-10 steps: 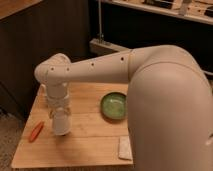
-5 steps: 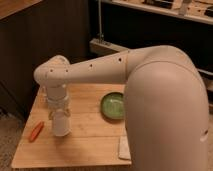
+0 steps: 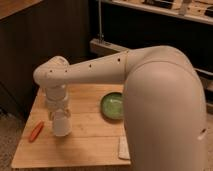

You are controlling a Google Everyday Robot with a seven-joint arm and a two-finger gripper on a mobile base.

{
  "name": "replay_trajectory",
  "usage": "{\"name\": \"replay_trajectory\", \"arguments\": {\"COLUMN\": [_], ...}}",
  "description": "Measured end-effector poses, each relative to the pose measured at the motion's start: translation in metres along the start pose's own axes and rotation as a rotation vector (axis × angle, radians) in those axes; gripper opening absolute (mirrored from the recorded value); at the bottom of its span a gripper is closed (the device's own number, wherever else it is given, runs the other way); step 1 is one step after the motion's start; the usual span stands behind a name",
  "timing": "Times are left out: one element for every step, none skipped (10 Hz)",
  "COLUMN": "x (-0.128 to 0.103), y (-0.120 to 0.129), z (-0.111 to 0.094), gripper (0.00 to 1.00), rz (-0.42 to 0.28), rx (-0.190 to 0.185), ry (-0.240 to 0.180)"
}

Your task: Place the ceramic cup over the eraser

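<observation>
Reaching down over the left part of the wooden table (image 3: 95, 140), my gripper (image 3: 60, 119) has the ceramic cup (image 3: 61, 125) right beneath it, standing on the wood; whether it clamps the cup I cannot tell. An orange stick (image 3: 36, 131) lies to the cup's left, a green plate (image 3: 113, 105) sits well apart on its right, and a white packet (image 3: 123, 148) rests near the front edge.

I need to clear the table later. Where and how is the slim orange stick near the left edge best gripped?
Grip the orange stick across its narrow middle, coming straight down. It lies flat and slanted, so turn the pincer square to its length. The pincer is now well above the table, right of the stick.
</observation>
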Motion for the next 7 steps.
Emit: {"name": "replay_trajectory", "arguments": {"x": [0.0,0.0,0.0002,0.0002,0.0005,0.0005,0.0008], "y": [0.0025,0.0035,0.0042,0.004,0.0051,0.0058,0.0063], "z": [0.0015,0.0028,0.003,0.0032,0.0038,0.0046,0.0041], "gripper": [0.6,0.6,0.6,0.6,0.6,0.6,0.6], "rz": [-0.002,-0.002,-0.002,-0.001,-0.003,-0.003,-0.004], "rx": [-0.003,-0.004,-0.005,-0.005,-0.007,-0.008,-0.008], "ry": [0.002,0.004,0.005,0.005,0.005,0.006,0.004]}}
